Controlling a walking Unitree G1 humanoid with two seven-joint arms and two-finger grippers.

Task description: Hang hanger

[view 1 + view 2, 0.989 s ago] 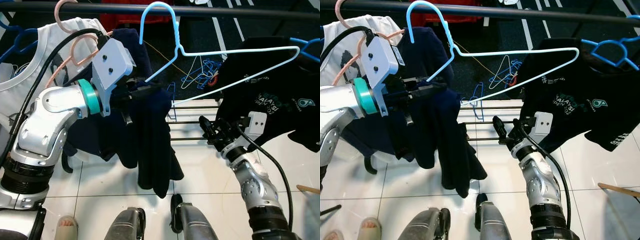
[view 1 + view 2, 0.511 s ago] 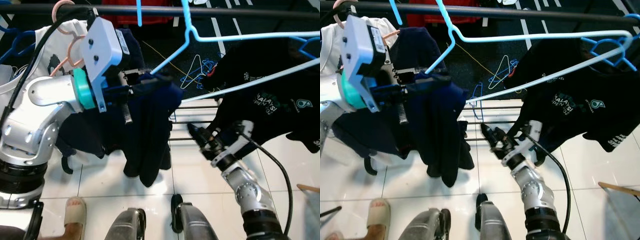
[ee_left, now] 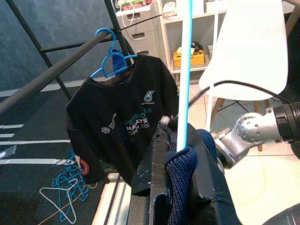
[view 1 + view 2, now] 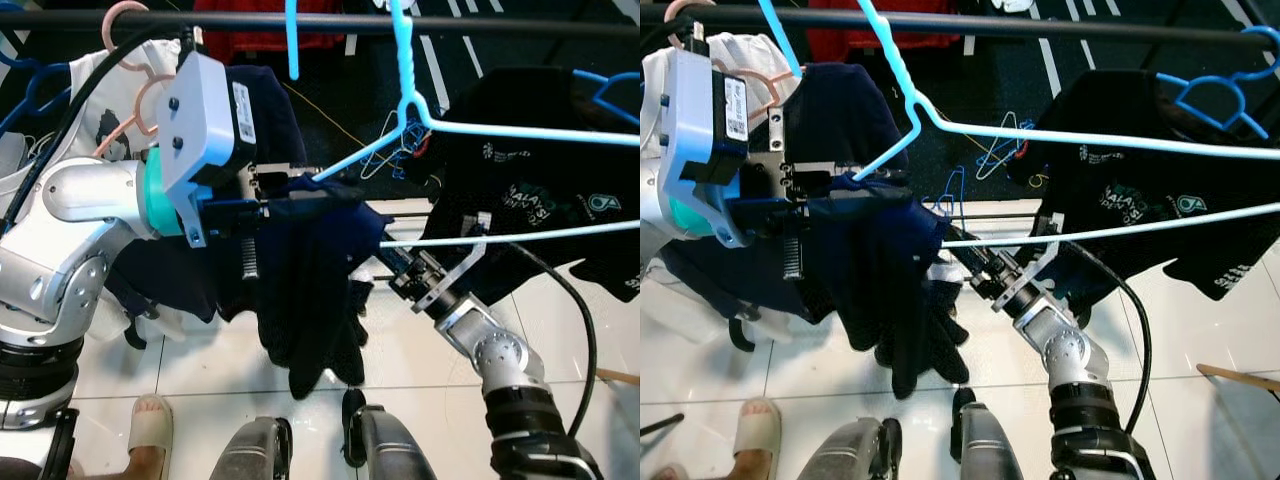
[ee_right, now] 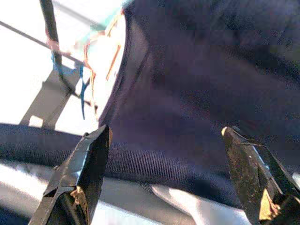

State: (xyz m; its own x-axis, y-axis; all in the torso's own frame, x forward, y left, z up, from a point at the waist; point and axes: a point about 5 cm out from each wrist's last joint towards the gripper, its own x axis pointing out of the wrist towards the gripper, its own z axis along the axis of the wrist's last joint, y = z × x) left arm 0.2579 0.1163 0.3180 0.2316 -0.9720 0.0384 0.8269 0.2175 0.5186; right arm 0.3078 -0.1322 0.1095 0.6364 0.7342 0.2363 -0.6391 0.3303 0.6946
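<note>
Hanger (image 4: 470, 130) has risen, hook now crossing in front of rail (image 4: 420, 22), its top out of view; left claw (image 4: 300, 195) clamped on its garment-draped end, right claw (image 5: 168, 173) apart.

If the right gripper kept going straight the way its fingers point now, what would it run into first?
Most likely the dark navy garment: the right gripper, fingers spread wide, faces that cloth close ahead in its wrist view. It hangs from the left gripper. Depth is uncertain.
</note>
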